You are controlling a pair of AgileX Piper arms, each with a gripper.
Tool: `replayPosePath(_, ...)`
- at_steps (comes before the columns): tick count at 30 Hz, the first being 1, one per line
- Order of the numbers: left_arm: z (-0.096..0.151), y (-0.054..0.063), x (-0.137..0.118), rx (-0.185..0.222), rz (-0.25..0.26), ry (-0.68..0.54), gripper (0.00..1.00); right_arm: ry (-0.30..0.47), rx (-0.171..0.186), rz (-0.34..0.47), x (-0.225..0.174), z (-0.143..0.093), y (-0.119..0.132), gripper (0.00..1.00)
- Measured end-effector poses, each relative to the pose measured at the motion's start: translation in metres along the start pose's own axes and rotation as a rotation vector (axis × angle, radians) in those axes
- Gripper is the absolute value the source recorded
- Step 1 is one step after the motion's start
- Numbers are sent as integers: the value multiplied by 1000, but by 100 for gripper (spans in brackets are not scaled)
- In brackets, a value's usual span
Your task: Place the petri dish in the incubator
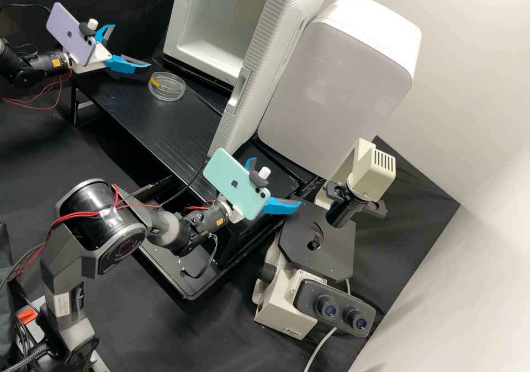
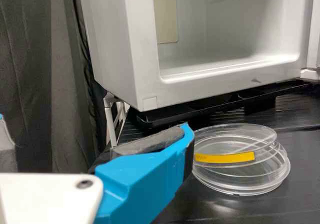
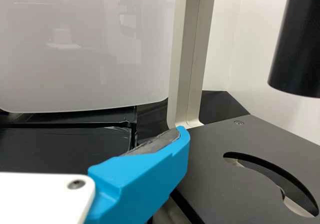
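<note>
A: And there was the left end effector (image 1: 130, 45), poised off the far left corner of the surface (image 1: 165, 134), blue fingers spread wide with nothing between them. It wasn't lined up on the petri dish (image 1: 167, 85), so not yet a sensible stance, I judged, for closing round that rim

B: Where did the dish lie?

A: Flat near the surface's far edge, just in front of the incubator (image 1: 210, 24), lid on. From the left wrist the lower finger (image 2: 150, 174) sat just beside it, and I couldn't tell whether the two touched

B: Anything in it?

A: A yellow strip (image 2: 224, 157) ran across the clear plastic. Whether it was on the lid or inside, I couldn't say

B: And the incubator?

A: Its door (image 1: 265, 63) stood swung open, white chamber facing the dish, so a short carry, I reckoned. I saw nothing on the stretch of chamber floor that showed

B: The other arm?

A: The right end effector (image 1: 276, 183) was open too and held nothing. It sat well apart, off the surface's near end by the microscope (image 1: 309, 283), over its black stage (image 3: 240, 154), and out of the way, I'd guess
</note>
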Motion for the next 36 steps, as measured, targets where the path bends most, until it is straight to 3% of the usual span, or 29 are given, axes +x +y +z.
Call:
replayPosePath(9, 0, 0, 0, 2, 0, 0, 100, 0, 0, 0, 0, 0, 0, 100)
replayPosePath(17, -6, 0, 6, 90, 2, 92, 100, 0, 0, 0, 0, 0, 0, 100)
replayPosePath(26, 0, 0, 6, 99, 3, 94, 100, 0, 0, 0, 0, 0, 0, 100)
replayPosePath(36, 1, -2, 5, 62, -4, 86, 100, 0, 0, 0, 0, 0, 0, 100)
